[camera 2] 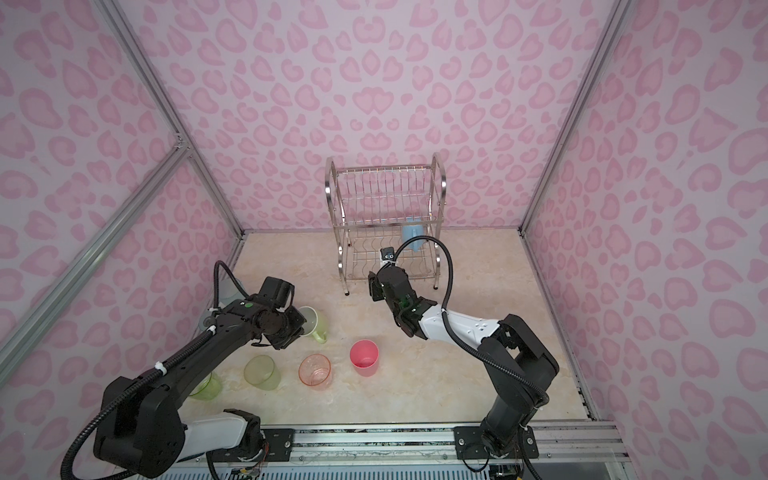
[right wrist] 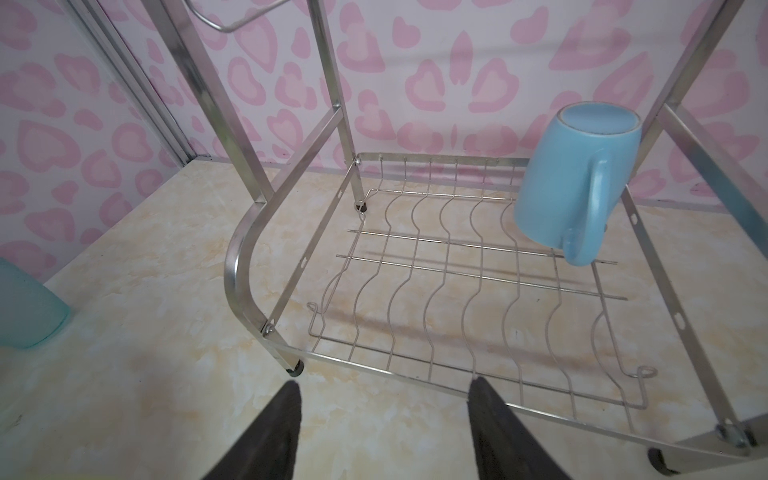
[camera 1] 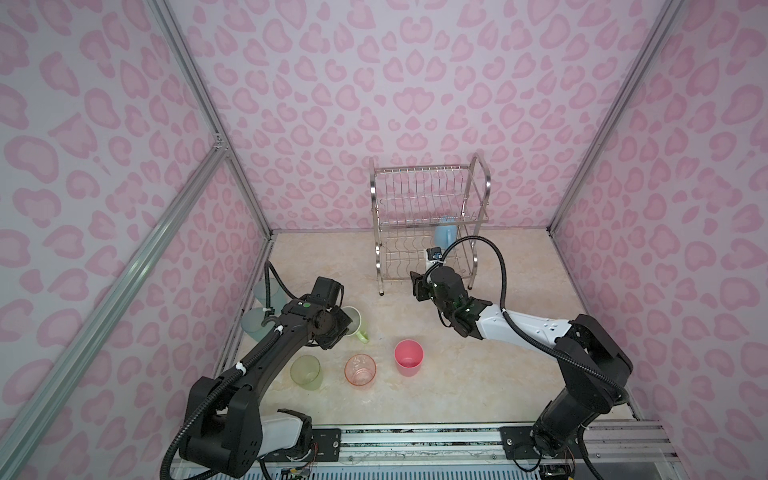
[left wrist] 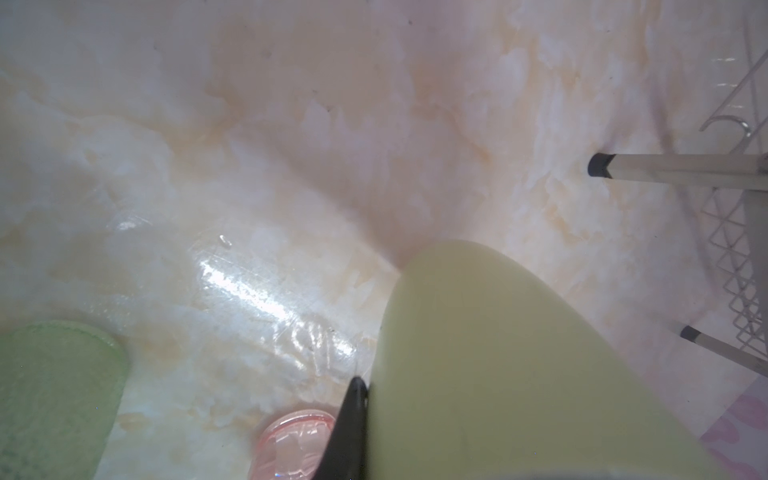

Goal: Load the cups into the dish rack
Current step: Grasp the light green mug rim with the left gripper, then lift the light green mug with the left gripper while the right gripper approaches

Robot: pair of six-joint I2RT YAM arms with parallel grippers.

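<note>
Green mug [camera 1: 357,325] is being clenched by its rim in the left gripper [camera 1: 345,326], on the table's [camera 1: 498,374] left side. The dish rack [right wrist: 232,266] is standing farther back and rightward, nearer the released, empty right gripper [right wrist: 384,382].

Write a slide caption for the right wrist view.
Right gripper, jaws open, faces the dish rack; blue mug inverted on its lower tier.

Pink heart-print walls [camera 1: 415,83] enclose a beige marbled tabletop [camera 1: 498,374].

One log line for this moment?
left hand: shut on green handled mug; right hand: open; blue handled mug: inverted in steel wire rack
</note>
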